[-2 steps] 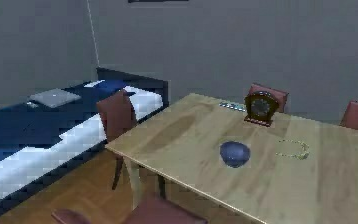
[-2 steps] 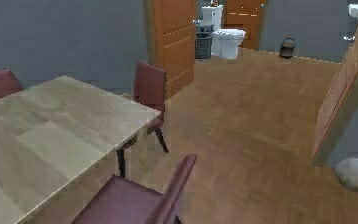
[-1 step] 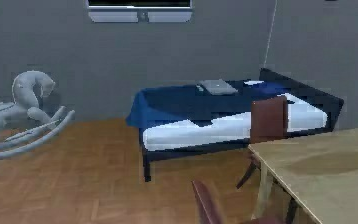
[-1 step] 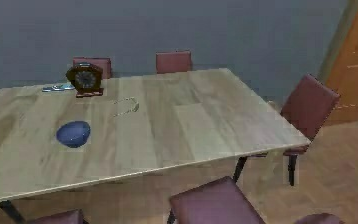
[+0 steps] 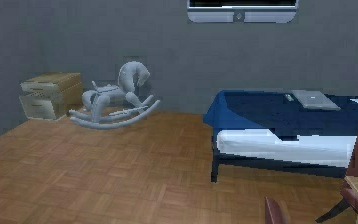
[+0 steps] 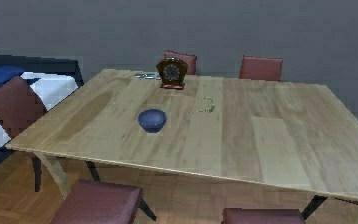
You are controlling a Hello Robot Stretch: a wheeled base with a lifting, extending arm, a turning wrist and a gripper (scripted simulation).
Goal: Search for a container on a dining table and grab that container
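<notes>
A light wooden dining table [image 6: 277, 140] spreads across the arm side view. On it, left of the middle, sits a small dark blue bowl [image 6: 152, 120]. Farther back stands a round brown clock [image 6: 171, 72], with a thin gold-coloured chain to its right and a thin flat thing [image 6: 145, 75] near the far edge.
Red-brown chairs ring the table: two at the far side [image 6: 180, 61] [image 6: 260, 67], one at the left [image 6: 15, 105], two at the near edge [image 6: 95, 203]. The forward view has a blue-covered bed [image 5: 277, 115] with a laptop [image 5: 310, 99], a grey rocking horse [image 5: 117, 95], a small wooden drawer cabinet and open parquet floor.
</notes>
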